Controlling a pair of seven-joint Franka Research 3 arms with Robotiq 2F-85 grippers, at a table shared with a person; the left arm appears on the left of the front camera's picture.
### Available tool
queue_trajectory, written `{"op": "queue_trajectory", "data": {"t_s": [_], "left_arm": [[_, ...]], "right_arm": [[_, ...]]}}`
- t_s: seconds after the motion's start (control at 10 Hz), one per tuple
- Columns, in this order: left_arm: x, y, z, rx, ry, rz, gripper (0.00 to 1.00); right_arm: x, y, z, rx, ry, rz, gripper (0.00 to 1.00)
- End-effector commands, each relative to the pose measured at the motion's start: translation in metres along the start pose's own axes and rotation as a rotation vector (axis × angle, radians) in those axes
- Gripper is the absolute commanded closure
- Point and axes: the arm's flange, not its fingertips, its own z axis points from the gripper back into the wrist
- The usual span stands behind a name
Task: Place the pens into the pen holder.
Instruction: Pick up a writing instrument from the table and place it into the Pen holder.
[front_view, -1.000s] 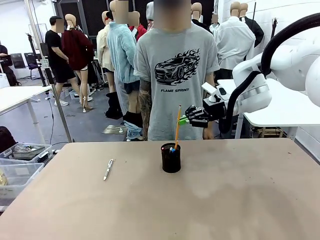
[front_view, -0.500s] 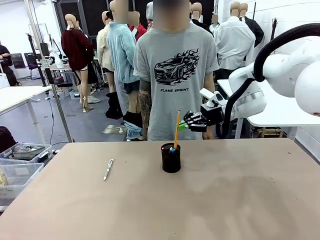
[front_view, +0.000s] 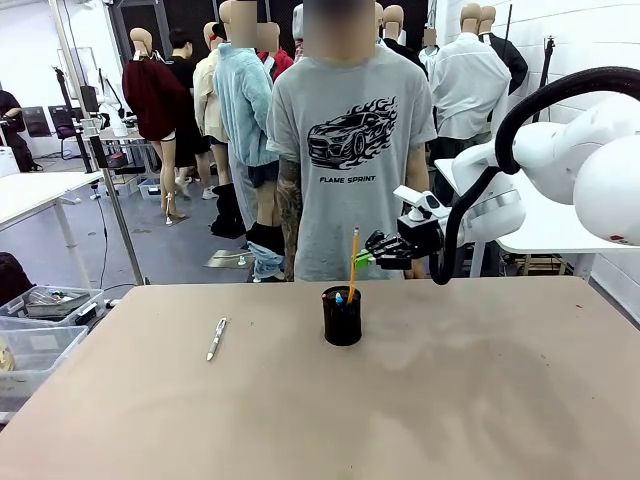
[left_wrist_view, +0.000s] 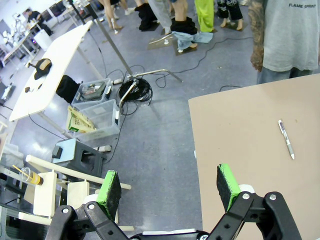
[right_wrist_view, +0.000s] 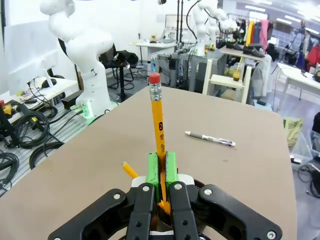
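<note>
Down it comes: over the last second the right hand (front_view: 364, 256) has been lowered and brought in toward the pen holder (front_view: 342, 320). The orange-yellow pencil (front_view: 352, 265) has been carried down with it, so its top now stands lower against the shirt of the person (front_view: 350, 140) than it did.

The pencil is pinched between the pressed-together green pads (right_wrist_view: 153, 171), pink end up, as the right wrist view plainly shows. The hand is placed at about 1 o'clock of the holder, and the pencil's lower end is sunk inside the mesh rim. A blue-tipped pen (front_view: 338, 297) is already lodged in the cup beside it. The second item is therefore judged all but delivered, with only the letting-go left.

The silvery-white pen (front_view: 217, 338) has not been shifted. It lies flat on the worktop (front_view: 450, 400) at 9 o'clock of the holder, well apart from it. The left hand (left_wrist_view: 168, 186) is held spread wide with nothing between its pads, out past the worktop's edge over the floor, and the silvery-white pen is seen toward 2 o'clock in its view. That pen is judged to be the remaining job.
</note>
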Motion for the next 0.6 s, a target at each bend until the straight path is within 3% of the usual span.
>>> {"op": "queue_trajectory", "data": {"t_s": [0.0, 0.4, 0.5], "left_arm": [[0.0008, 0.0005, -0.0008, 0.003, -0.006, 0.004, 0.0], [0.0008, 0.0005, -0.0008, 0.003, -0.006, 0.004, 0.0], [0.0008, 0.0005, -0.0008, 0.003, -0.006, 0.004, 0.0]], "right_arm": [[0.0023, -0.0074, 0.0009, 0.002, 0.067, -0.037, 0.82], [0.003, -0.0078, 0.0, -0.019, 0.114, -0.042, 0.08], [0.0044, -0.0082, 0.0009, -0.03, 0.123, -0.043, 0.08]]}}
